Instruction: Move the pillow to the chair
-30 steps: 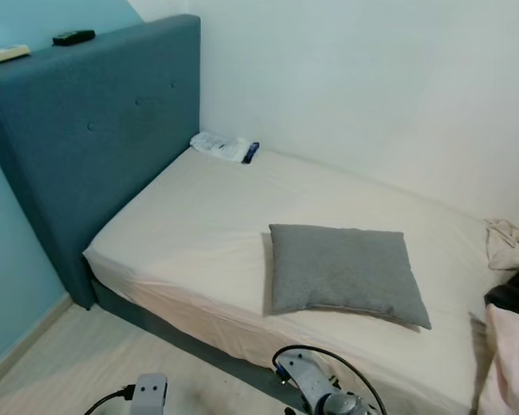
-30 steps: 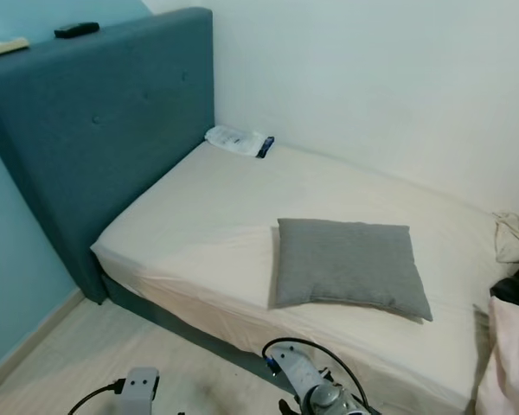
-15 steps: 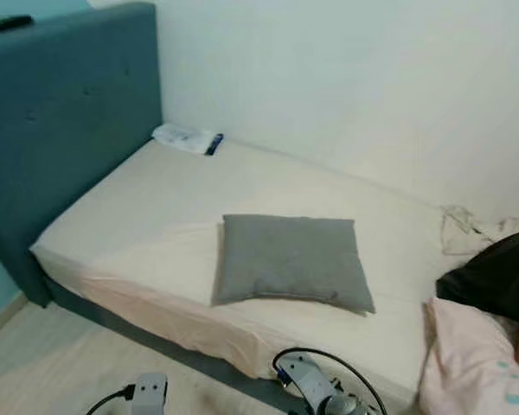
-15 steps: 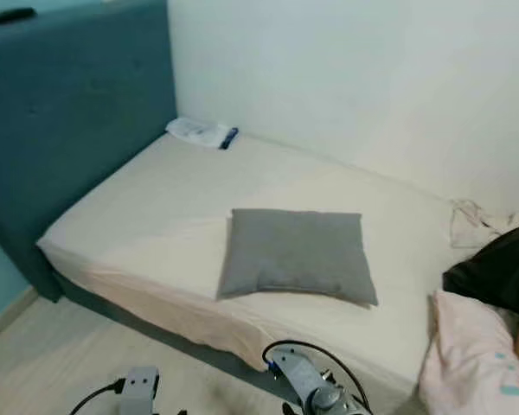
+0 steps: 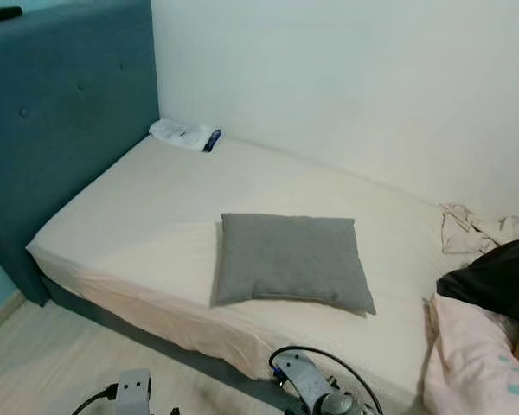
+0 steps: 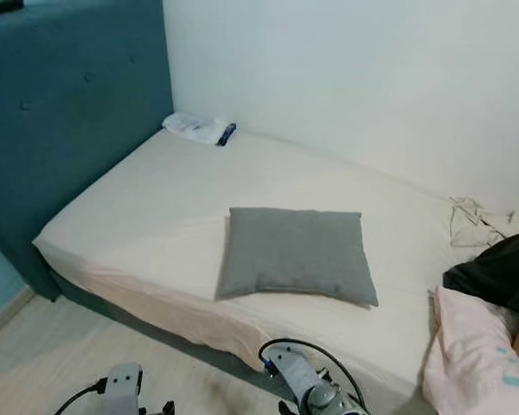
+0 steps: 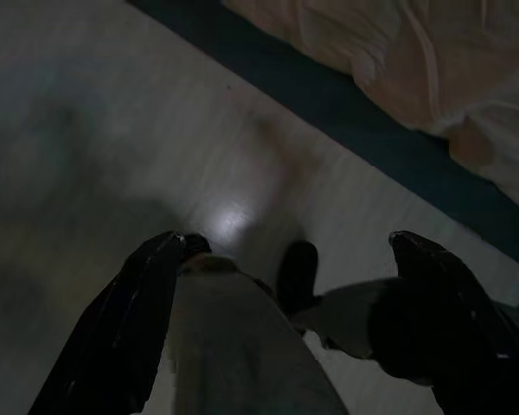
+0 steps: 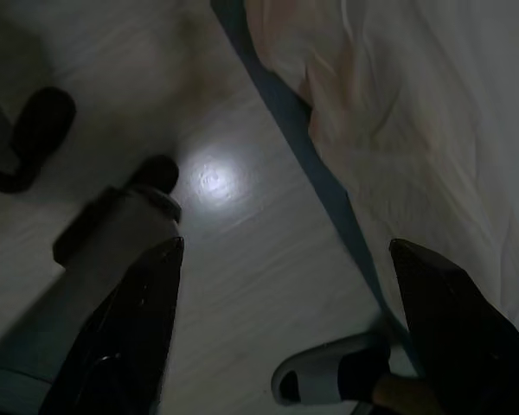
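Observation:
A grey square pillow (image 5: 290, 259) lies flat on the cream sheet of the bed (image 5: 138, 216), near the front edge and a little right of the middle. Both arms hang low in front of the bed, the left arm (image 5: 131, 393) and the right arm (image 5: 324, 398) at the bottom of the eye views. In the left wrist view my left gripper (image 7: 291, 244) is open over the pale floor beside the bed's dark base. My right gripper (image 8: 287, 252) is open too, over the floor by the hanging sheet. Neither holds anything.
A teal padded headboard (image 5: 60, 130) closes the bed's left end, with a white packet (image 5: 183, 135) in the corner by the wall. Black and pink clothing (image 5: 489, 328) is piled at the right end, beside a crumpled cloth (image 5: 471, 229). A slipper (image 8: 329, 380) lies on the floor.
The camera has swung to the right, so the headboard slid left and more of the clothing pile came into view. The pillow has stayed where it was on the bed.

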Controlling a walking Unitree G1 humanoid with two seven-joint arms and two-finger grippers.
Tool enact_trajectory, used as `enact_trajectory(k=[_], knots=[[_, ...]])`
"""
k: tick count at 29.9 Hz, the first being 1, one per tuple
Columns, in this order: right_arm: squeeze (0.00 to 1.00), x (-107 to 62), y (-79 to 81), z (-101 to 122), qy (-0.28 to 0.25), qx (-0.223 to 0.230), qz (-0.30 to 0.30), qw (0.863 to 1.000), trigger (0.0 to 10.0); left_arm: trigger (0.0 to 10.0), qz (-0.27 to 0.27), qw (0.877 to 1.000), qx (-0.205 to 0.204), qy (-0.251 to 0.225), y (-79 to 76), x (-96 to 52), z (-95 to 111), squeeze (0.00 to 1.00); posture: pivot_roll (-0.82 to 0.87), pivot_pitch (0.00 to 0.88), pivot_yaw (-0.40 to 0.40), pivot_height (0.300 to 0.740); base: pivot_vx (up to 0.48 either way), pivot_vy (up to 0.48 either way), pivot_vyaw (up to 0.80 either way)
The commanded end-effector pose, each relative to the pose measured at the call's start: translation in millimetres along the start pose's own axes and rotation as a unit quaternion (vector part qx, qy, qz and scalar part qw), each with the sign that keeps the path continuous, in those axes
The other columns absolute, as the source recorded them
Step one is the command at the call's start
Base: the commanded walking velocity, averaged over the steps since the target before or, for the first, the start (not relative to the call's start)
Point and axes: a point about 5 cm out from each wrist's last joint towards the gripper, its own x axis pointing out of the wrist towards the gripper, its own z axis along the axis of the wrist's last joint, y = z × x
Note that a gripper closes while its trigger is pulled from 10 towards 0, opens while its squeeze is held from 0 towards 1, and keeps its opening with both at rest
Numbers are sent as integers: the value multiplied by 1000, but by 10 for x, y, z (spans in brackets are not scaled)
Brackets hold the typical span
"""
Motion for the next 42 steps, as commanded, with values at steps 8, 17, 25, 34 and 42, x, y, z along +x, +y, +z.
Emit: enact_trajectory(k=[8,17,25,34,42], knots=[[0,-6,-26,-29,3,15,-7,1000,10000,10000,-12,1000,-2,-5,-59,3,-2,0,125,38,-148,740,402,0,0],[0,-3,-19,14,-15,45,-7,999,10000,10000,-18,1000,-12,-13,-112,11,18,0,127,42,-149,740,342,0,0],[0,-19,-182,152,-38,141,-49,988,10000,10000,-21,1000,2,-19,-114,19,52,0,121,46,-144,730,0,0,0],[0,-72,-423,438,-100,255,-87,958,10000,10000,-25,998,33,-45,-49,32,176,0,119,60,-128,685,0,0,0],[0,-101,-528,524,-132,411,-89,897,10000,10000,-29,996,49,-73,-13,39,294,0,120,75,-119,660,0,0,0]])
